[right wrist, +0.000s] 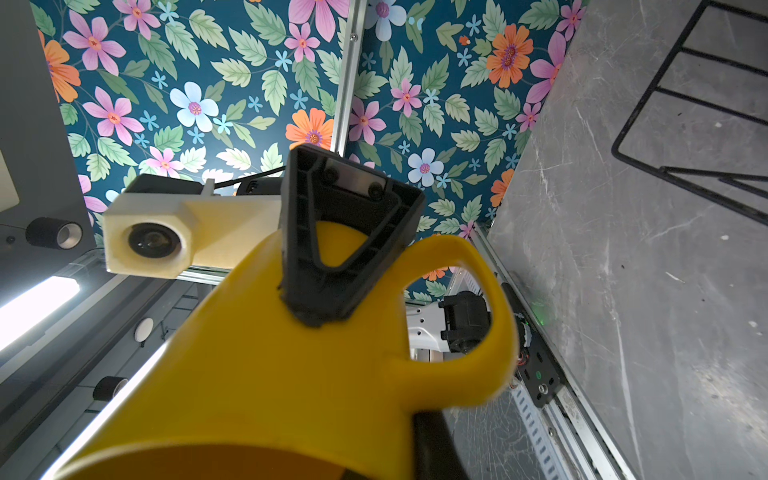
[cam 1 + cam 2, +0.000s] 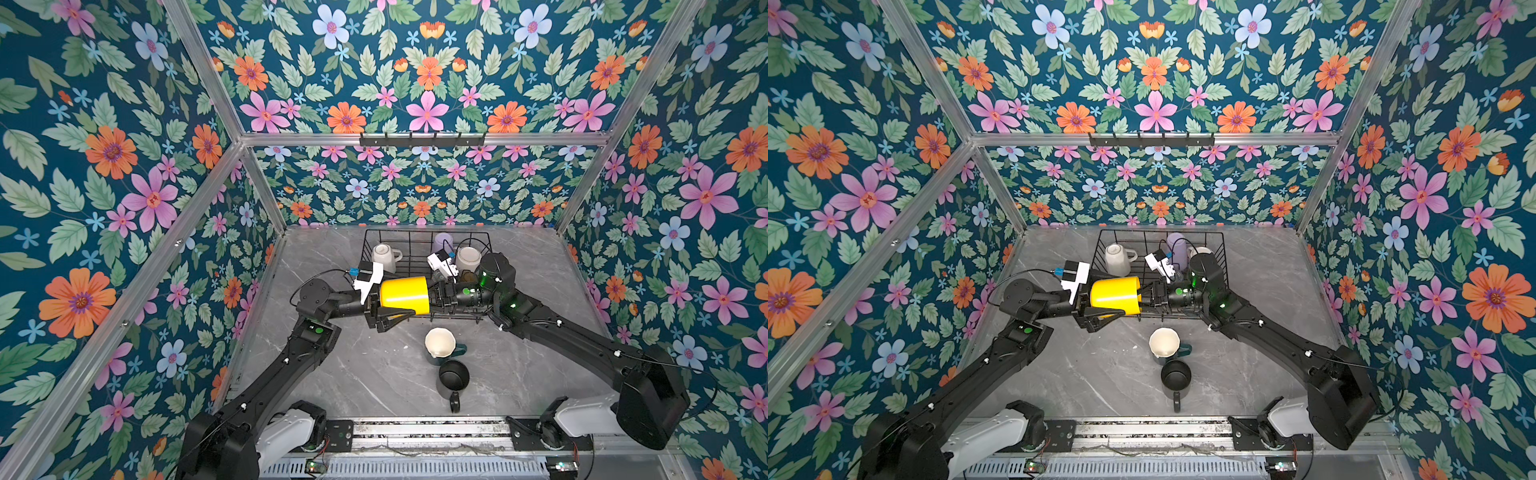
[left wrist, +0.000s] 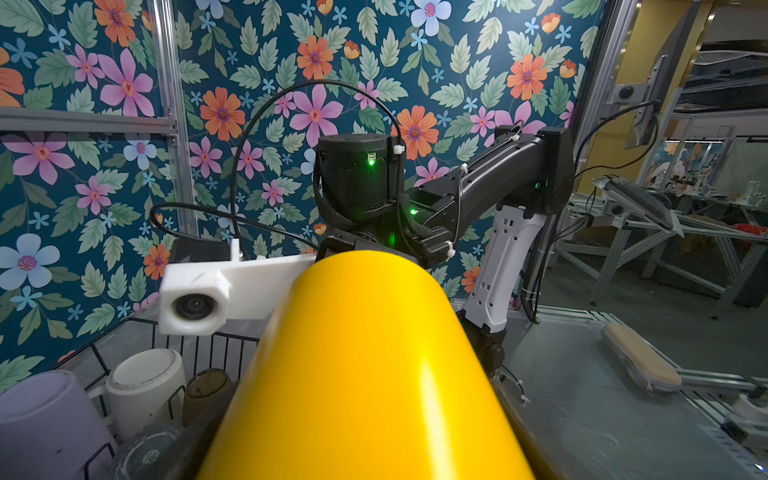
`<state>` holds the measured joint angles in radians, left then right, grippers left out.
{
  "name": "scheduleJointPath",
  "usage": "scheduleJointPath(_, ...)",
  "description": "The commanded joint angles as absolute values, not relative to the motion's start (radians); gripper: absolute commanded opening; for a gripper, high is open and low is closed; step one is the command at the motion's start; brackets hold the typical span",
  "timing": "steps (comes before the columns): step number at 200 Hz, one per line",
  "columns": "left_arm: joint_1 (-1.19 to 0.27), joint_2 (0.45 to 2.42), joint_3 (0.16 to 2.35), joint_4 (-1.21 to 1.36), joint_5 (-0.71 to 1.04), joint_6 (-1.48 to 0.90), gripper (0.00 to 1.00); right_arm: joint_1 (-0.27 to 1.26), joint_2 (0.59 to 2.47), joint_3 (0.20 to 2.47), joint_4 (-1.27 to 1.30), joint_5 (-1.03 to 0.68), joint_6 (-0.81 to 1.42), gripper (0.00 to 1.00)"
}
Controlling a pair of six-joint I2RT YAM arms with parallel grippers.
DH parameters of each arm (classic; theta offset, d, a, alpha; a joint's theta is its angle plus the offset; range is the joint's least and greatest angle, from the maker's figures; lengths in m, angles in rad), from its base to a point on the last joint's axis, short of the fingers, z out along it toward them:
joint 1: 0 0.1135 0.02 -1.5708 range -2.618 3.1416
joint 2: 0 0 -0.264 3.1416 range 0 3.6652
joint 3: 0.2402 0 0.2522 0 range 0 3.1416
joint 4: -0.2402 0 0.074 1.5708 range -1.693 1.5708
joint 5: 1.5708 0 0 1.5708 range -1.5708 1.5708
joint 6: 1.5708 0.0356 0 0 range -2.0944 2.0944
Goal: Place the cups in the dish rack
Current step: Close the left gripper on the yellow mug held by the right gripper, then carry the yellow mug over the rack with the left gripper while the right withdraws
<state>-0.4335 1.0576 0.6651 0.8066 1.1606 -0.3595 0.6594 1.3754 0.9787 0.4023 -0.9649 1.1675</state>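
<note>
Yellow mug hangs on its side between my two wrists, at the near left corner of the dish rack, its handle turned toward the counter. Both my arms reach in from the near corners, elbows out, wrists level and facing each other. My left fingers are spread wide and pressed onto the mug's base end. My right fingers are pinched tight on its rim.

Inside the rack, mouths down, stand a white mug at far left, a lavender tumbler and a second white mug, with an olive-amber glass and a clear glass beside them. On the counter nearer me, a dark green mug and a black mug stand upright, just beside each other.
</note>
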Motion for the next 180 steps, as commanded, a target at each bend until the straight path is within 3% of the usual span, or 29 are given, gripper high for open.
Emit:
scheduleJointPath(1,-0.434,1.058,0.676,0.855,1.154,-0.381,0.27,0.664,1.376,0.982,0.504,-1.000,1.164,0.00)
scheduleJointPath(34,-0.435,1.048,0.679,0.855,1.144,-0.381,0.00,0.665,1.376,0.980,0.499,-0.998,1.163,0.12)
scheduleJointPath(83,-0.434,1.014,0.692,0.768,1.094,-0.302,0.00,0.666,1.365,0.969,0.478,-0.994,1.151,0.15)
scheduleJointPath(180,-0.433,0.990,0.728,0.679,0.992,-0.238,0.00,0.622,1.286,0.925,0.339,-0.953,1.081,0.49)
